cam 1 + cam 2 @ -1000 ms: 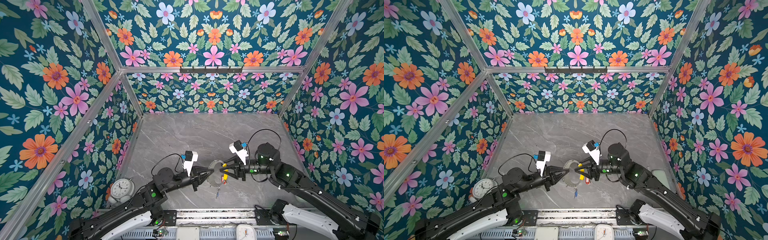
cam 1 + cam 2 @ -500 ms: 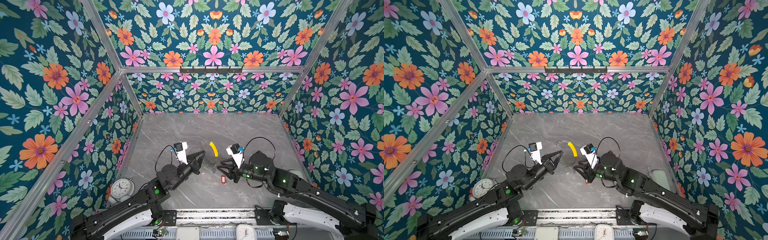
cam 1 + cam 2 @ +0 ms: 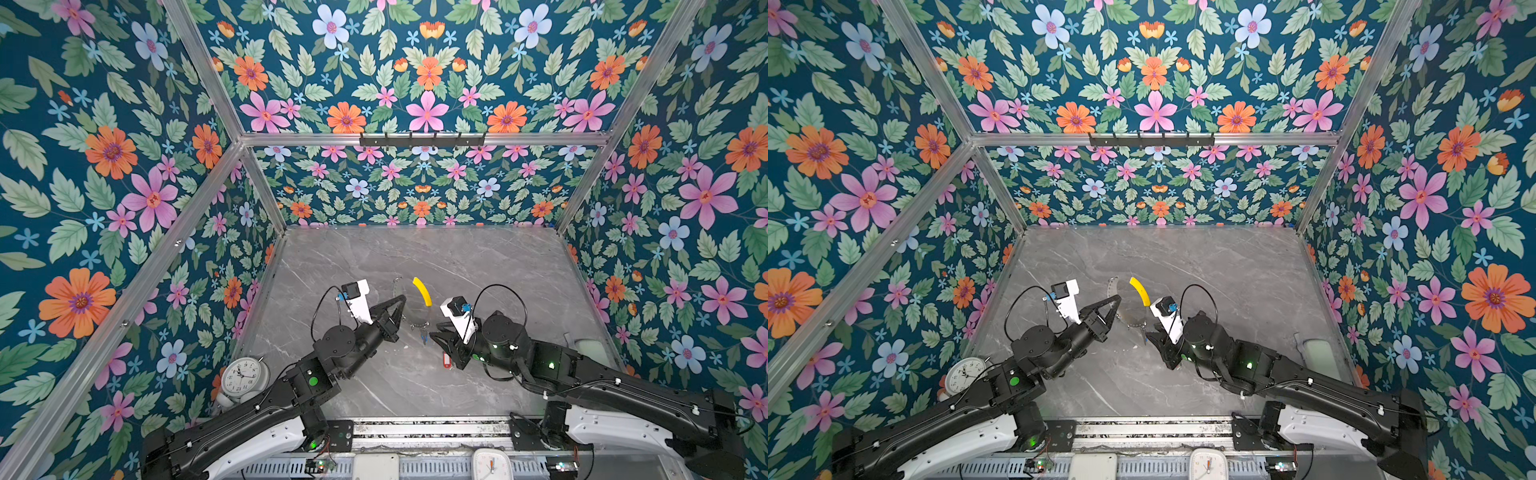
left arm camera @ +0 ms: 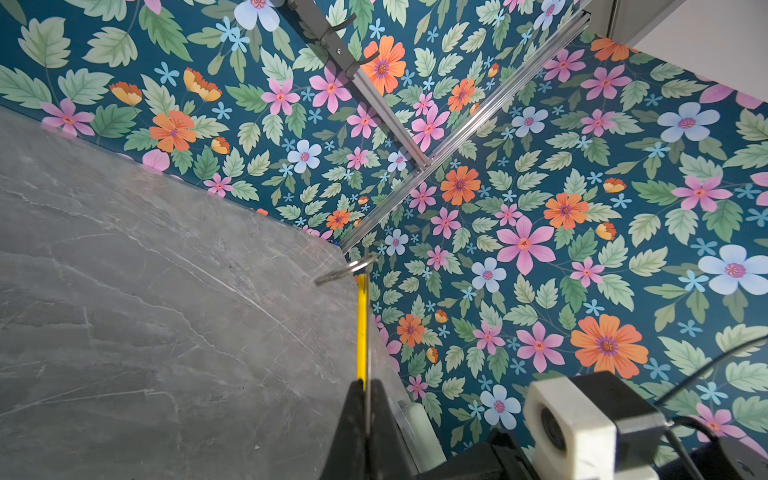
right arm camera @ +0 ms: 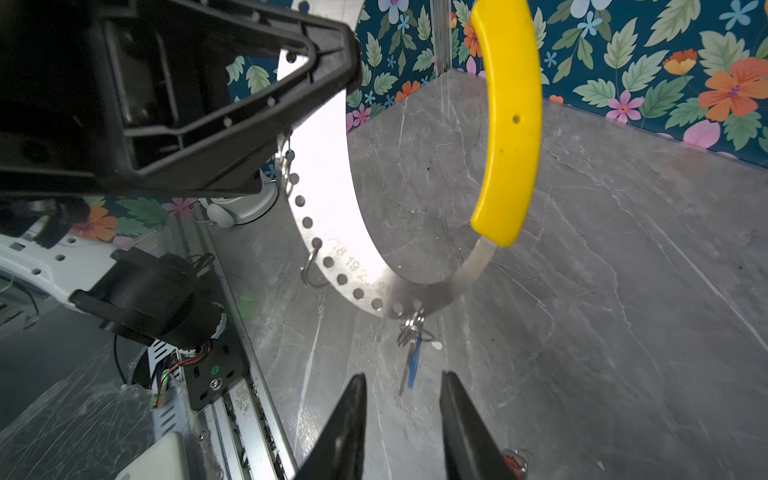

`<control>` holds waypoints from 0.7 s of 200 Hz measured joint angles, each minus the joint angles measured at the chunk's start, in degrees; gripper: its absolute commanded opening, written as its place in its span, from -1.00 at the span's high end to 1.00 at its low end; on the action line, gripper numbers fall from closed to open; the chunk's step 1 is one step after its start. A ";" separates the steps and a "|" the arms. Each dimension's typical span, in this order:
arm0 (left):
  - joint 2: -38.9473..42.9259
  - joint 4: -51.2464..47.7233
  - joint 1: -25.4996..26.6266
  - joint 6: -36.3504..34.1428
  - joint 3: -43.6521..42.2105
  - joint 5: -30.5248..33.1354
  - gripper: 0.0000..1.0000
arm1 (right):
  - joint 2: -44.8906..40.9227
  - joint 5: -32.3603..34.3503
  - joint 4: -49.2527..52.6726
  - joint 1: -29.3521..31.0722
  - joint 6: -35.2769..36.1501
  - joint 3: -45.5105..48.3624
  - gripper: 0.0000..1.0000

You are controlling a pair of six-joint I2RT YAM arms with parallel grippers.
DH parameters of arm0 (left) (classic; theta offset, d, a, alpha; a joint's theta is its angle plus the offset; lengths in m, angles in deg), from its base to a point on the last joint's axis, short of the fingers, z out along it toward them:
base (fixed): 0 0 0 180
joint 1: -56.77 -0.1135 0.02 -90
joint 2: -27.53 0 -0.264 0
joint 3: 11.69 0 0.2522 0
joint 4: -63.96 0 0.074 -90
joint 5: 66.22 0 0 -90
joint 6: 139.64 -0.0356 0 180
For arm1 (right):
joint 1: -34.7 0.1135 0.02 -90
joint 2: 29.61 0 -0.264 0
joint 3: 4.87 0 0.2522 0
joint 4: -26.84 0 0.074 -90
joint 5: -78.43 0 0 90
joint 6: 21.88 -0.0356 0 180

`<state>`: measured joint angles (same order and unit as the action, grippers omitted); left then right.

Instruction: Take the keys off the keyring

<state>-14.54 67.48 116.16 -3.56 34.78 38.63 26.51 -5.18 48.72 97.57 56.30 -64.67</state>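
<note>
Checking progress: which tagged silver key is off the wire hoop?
The red-tagged silver key, lying on the table; the blue-tagged key hangs from the yellow-sleeved metal hoop.

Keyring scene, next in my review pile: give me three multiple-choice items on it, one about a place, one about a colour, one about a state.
1. Where is the red-tagged key?
A. threaded on the keyring
B. lying on the table
C. hooked on the wall rail

2. What colour is the tag on the hanging key?
A. blue
B. green
C. orange

3. What is the state of the left tool?
A. wide open and empty
B. shut on the keyring
C. shut on the red tag

Answers:
1 B, the red tag lies flat on the marble in a top view, apart from the ring.
2 A, a blue tag dangles below the metal band in the right wrist view.
3 B, its jaws pinch the band edge-on in the left wrist view.
</note>
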 measured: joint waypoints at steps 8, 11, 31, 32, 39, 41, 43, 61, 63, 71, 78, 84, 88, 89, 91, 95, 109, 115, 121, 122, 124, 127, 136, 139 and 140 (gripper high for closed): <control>0.00 0.00 0.00 0.02 -0.02 -0.04 1.00 | 0.37 0.07 -0.13 0.00 0.13 -0.07 0.36; 0.00 0.02 0.00 0.02 -0.02 -0.07 1.00 | 0.52 0.11 -0.26 0.00 0.20 -0.07 0.36; 0.00 0.02 0.00 0.26 -0.22 -0.28 1.00 | 1.51 0.17 -0.39 0.00 0.42 -0.42 0.35; 0.00 0.02 0.00 0.26 -0.22 -0.31 1.00 | 1.55 0.17 -0.39 0.00 0.42 -0.44 0.35; 0.00 -0.04 0.00 0.26 -0.26 -0.52 1.00 | 1.90 0.20 -0.57 0.00 0.42 -0.63 0.35; 0.00 -0.04 0.00 0.26 -0.26 -0.57 1.00 | 1.95 0.20 -0.59 0.00 0.44 -0.66 0.35; 0.00 -0.02 0.00 0.26 -0.28 -0.66 1.00 | 2.03 0.20 -0.63 0.00 0.44 -0.72 0.35; 0.00 0.00 0.00 0.28 -0.33 -1.03 1.00 | 2.71 0.50 -1.03 0.00 0.55 -0.94 0.41; 0.00 0.00 0.00 0.28 -0.33 -1.09 1.00 | 2.78 0.63 -1.05 0.00 0.61 -0.96 0.42; 0.00 0.02 0.00 0.46 -0.35 -1.31 1.00 | 2.97 0.90 -1.05 0.00 0.87 -1.01 0.45; 0.00 0.11 0.00 0.44 -0.39 -1.31 1.00 | 3.06 1.09 -1.07 0.00 1.03 -1.03 0.49; 0.04 0.15 0.00 0.44 -0.46 -1.31 1.00 | 3.10 1.25 -1.09 0.00 1.05 -1.05 0.51; 0.07 0.15 0.00 0.44 -0.48 -1.31 1.00 | 3.15 1.29 -1.09 -0.02 1.05 -1.05 0.53; 0.07 0.15 0.00 0.44 -0.48 -1.31 1.00 | 3.15 1.29 -1.09 -0.02 1.05 -1.07 0.54; 0.07 0.15 0.00 0.44 -0.50 -1.31 1.00 | 3.17 1.31 -1.09 -0.02 1.07 -1.07 0.55; 0.07 0.15 0.00 0.44 -0.50 -1.31 1.00 | 3.23 1.38 -1.09 -0.04 1.11 -1.11 0.57; 0.11 0.22 0.00 0.44 -0.50 -1.33 1.00 | 3.41 1.55 -1.09 -0.02 1.40 -1.14 0.66; 0.11 0.26 0.00 0.44 -0.50 -1.36 1.00 | 3.43 1.66 -1.07 -0.02 1.42 -1.14 0.71; 0.11 0.26 0.00 0.44 -0.50 -1.42 1.00 | 3.43 1.73 -1.09 -0.02 1.44 -1.14 0.75; 0.11 0.26 0.00 0.44 -0.50 -1.44 1.00 | 3.41 1.73 -1.09 -0.02 1.44 -1.14 0.75; 0.11 0.26 0.00 0.44 -0.50 -1.49 1.00 | 3.41 1.73 -1.09 -0.02 1.44 -1.14 0.76; 0.13 0.26 0.00 0.44 -0.52 -1.51 1.00 | 3.39 1.75 -1.09 -0.02 1.44 -1.14 0.77; 0.17 0.26 0.00 0.44 -0.55 -1.51 1.00 | 3.37 1.79 -1.09 -0.02 1.44 -1.14 0.81; 0.22 0.26 0.00 0.44 -0.55 -1.51 1.00 | 3.34 1.81 -1.09 -0.02 1.44 -1.14 0.82; 0.22 0.26 0.00 0.44 -0.55 -1.51 1.00 | 3.34 1.81 -1.09 -0.02 1.44 -1.14 0.83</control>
<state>-14.32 67.74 116.16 -3.12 34.23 37.12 29.85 -3.36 47.63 97.55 57.74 -65.81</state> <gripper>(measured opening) 0.051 0.107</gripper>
